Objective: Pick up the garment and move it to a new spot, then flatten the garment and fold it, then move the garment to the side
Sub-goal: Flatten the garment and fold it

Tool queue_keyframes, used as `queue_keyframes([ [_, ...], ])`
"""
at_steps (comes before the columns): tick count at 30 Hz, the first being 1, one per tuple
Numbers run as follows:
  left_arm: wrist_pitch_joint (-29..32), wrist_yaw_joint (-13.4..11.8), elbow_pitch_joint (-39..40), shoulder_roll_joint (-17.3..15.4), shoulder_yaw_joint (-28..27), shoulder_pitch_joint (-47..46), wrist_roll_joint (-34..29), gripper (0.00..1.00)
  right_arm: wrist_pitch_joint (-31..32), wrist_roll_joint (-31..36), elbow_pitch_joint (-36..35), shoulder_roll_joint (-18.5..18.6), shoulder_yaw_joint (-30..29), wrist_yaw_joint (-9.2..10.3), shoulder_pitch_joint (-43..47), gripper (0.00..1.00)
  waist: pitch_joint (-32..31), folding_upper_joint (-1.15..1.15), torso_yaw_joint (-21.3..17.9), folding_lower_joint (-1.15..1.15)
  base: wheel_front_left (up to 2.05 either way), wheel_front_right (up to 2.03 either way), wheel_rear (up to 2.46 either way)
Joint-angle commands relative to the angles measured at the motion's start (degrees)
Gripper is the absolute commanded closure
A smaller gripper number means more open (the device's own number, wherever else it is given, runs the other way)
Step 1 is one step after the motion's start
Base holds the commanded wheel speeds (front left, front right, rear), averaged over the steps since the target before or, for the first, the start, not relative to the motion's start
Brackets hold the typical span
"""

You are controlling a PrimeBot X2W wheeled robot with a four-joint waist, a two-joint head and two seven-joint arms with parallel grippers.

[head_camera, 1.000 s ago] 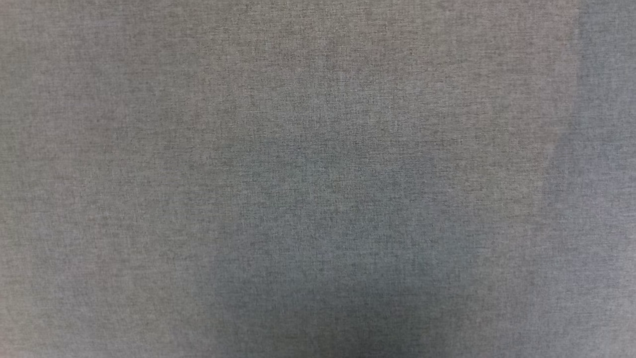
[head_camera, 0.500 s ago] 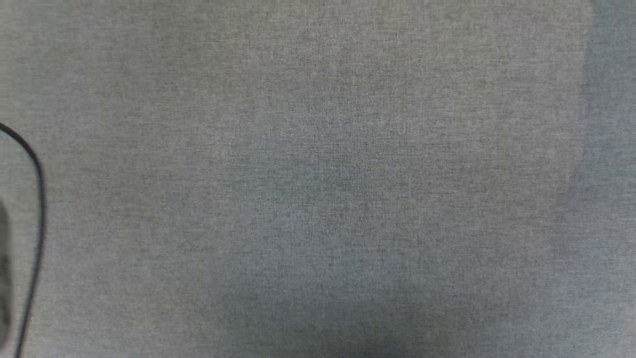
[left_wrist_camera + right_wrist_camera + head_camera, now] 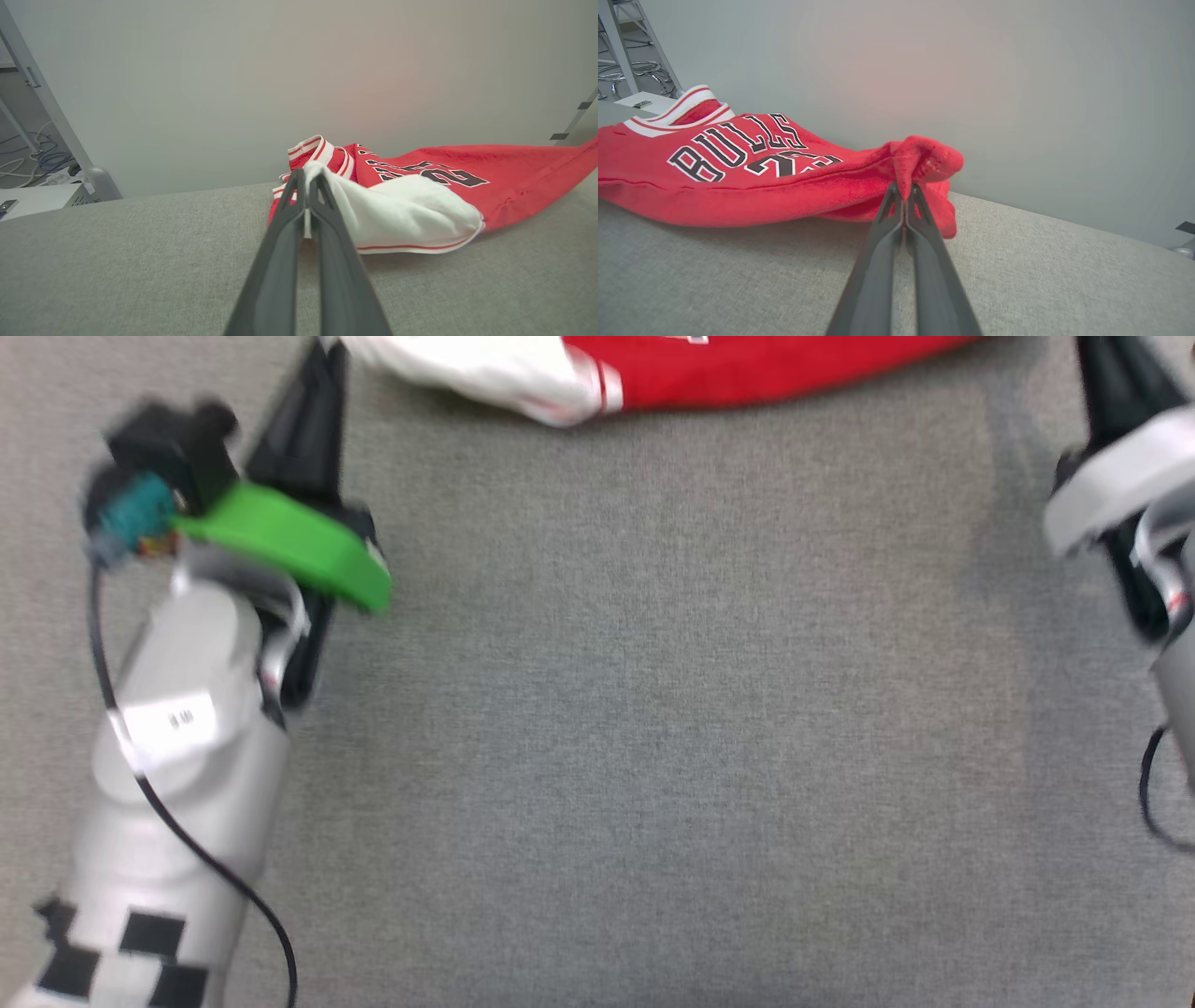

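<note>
The garment [image 3: 747, 373] is a red jersey with white sleeves, black lettering and a number, lying stretched along the far side of the grey cloth surface [image 3: 653, 709]. In the left wrist view my left gripper [image 3: 307, 179] is shut on the top of the garment's white sleeve [image 3: 411, 214], beside the striped collar. In the right wrist view my right gripper [image 3: 903, 189] is shut on a bunched red corner of the garment [image 3: 738, 186]. In the head view the left gripper [image 3: 322, 355] points at the sleeve, and the right gripper [image 3: 1097, 359] stands at the top right.
A pale wall rises just behind the surface's far edge. A metal frame leg [image 3: 46, 102] and loose cables [image 3: 28, 163] stand off the left end. More metal framing [image 3: 626, 46] is past the garment in the right wrist view.
The head view has shifted: earlier it held bare grey cloth, then a cable at the left edge. Now both arms and the garment's near edge are in it.
</note>
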State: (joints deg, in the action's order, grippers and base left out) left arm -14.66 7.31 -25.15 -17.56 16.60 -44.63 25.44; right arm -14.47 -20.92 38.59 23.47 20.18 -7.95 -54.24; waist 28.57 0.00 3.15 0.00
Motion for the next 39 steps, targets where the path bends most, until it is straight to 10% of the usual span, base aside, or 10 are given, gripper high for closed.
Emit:
queue_keyframes([
  [1, -0.33, 0.15, -0.06, 0.32, 0.39, 2.80, 1.15, 1.00, -0.51, -1.35, -0.52, -0.13, 0.38, 0.46, 2.46, 1.00, -5.99, 0.00, 1.53, 0.00, 0.00, 0.00, 0.00],
  [22, 6.55, 0.17, 6.89, -10.14, 18.71, 29.06, 18.52, 1.00, -0.52, -13.14, -2.76, 1.57, -0.13, 0.46, 28.68, 1.00, -18.66, 0.00, 4.77, 0.00, 0.00, 0.00, 0.00],
  [39, 14.34, -0.13, 19.00, -20.33, 22.65, 41.47, 23.49, 1.00, -0.52, -18.26, -9.58, 4.77, 3.96, 0.46, 43.77, 1.00, -27.50, 0.00, 5.24, 0.00, 0.00, 0.00, 0.00],
])
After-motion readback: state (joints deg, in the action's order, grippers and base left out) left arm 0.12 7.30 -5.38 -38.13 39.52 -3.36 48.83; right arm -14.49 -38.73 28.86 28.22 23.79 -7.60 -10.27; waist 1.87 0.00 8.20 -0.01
